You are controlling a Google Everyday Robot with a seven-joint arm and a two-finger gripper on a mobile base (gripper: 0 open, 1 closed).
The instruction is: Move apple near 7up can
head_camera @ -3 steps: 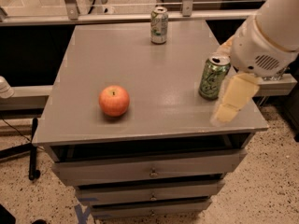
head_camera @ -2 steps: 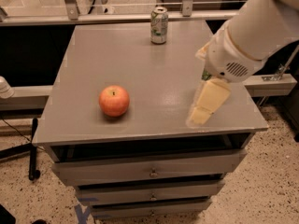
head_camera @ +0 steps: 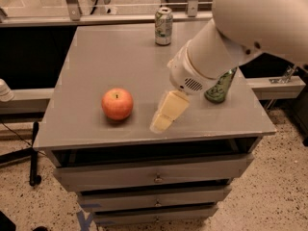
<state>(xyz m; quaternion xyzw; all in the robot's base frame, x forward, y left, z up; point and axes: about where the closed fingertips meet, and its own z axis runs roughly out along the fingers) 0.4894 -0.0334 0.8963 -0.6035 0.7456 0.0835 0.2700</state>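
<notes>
1. The robot's pale yellow gripper (head_camera: pixel 168 112) hangs low over the front part of the flat grey metal table (head_camera: pixel 96 57).
2. The gripper is open. Nothing seems to be in it.
3. The round red-orange apple (head_camera: pixel 117 103) sits near the gripper, toward the picture's left side.
4. The apple is round, so any side should work for a grab.
5. The slim silver-white 7up can (head_camera: pixel 163 26) stands far behind the gripper, at the table's back edge, well apart from the apple.
6. A dark green can (head_camera: pixel 220 86) stands on the gripper's other side, partly hidden by the arm.
</notes>
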